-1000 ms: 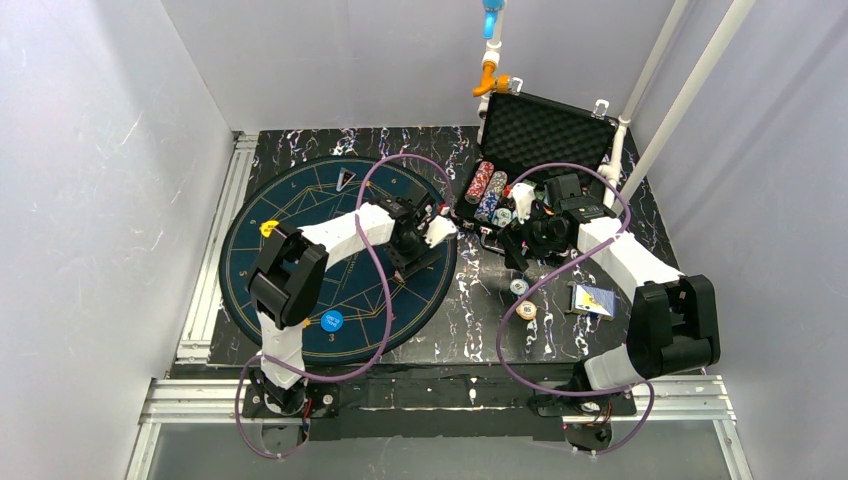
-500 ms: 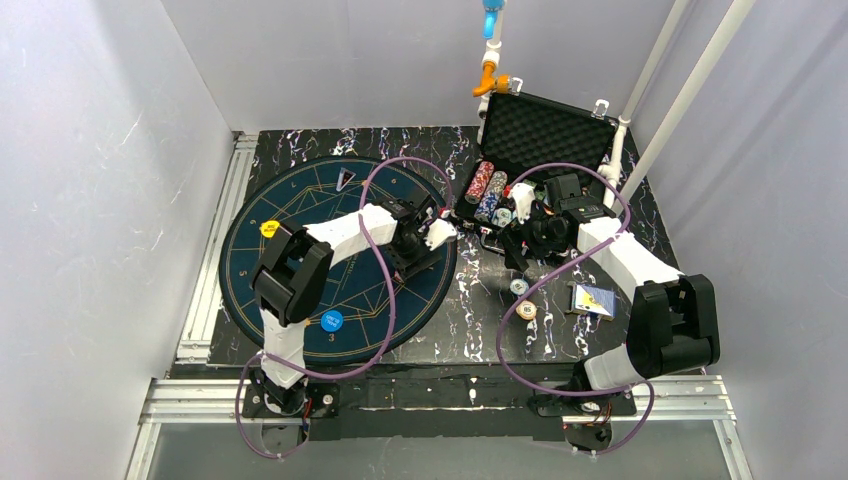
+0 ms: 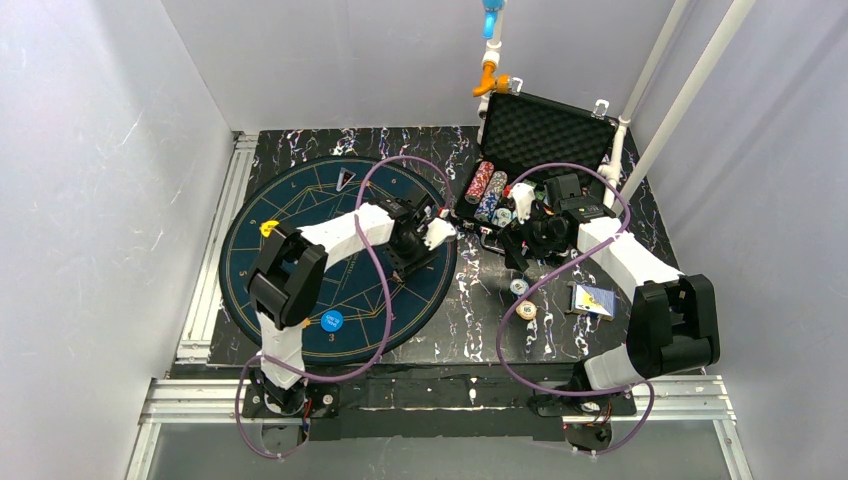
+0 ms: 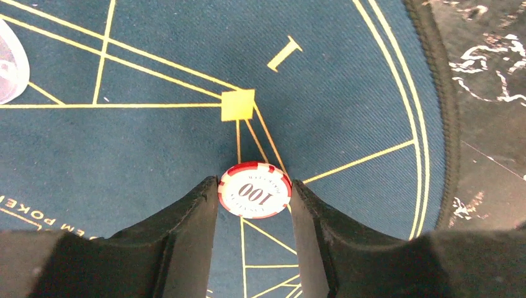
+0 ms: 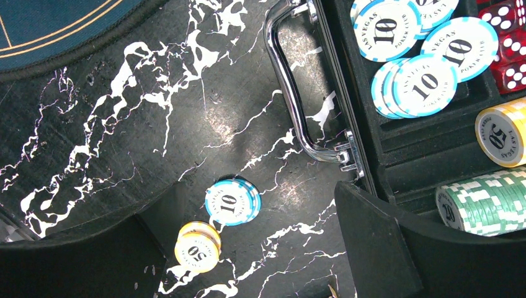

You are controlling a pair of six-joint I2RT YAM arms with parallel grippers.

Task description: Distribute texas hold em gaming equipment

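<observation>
Your left arm and right arm match: white link shells, chunky black joint housings. A purple cable loops off each. The left claw and right claw have matte black, wedge-shaped fingers.

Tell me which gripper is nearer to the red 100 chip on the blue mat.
Left. The left gripper has the red 100 chip between its fingers, touching both sides; the right gripper hangs open beside the case.
</observation>
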